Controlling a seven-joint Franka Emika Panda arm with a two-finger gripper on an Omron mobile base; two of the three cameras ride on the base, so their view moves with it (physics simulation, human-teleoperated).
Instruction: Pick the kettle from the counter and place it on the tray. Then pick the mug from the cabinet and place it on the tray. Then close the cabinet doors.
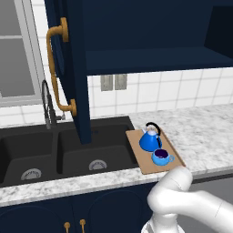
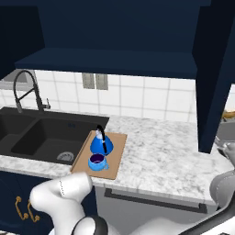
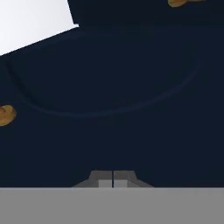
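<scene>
Both fingertips (image 3: 113,179) sit pressed together at the bottom of the hand view, so the gripper (image 3: 113,180) is closed on nothing, and it faces a dark navy panel door (image 3: 113,109) at close range, with bits of brass-orange handle at the panel's left edge and upper right. Going left to right across the left base view, a window (image 1: 16,50) stands at the far left, then the dark faucet (image 1: 48,107) rises behind the black double sink (image 1: 59,150). Next comes the left cabinet door (image 1: 77,68), swung open toward the camera, with its long curved brass handle (image 1: 57,68) on the outer face. Behind it the open cabinet (image 1: 150,27) shows its navy shelf (image 1: 154,59). Below, on the speckled counter (image 1: 205,132) just right of the sink, lies the tray (image 1: 148,166). The kettle (image 1: 149,139) stands upright on the tray's far part, and the mug (image 1: 160,157) stands just in front of it, on the near part; whether the two touch I cannot tell. In the right base view, the right cabinet door (image 2: 213,69) hangs open at the right edge, well apart from the tray.
</scene>
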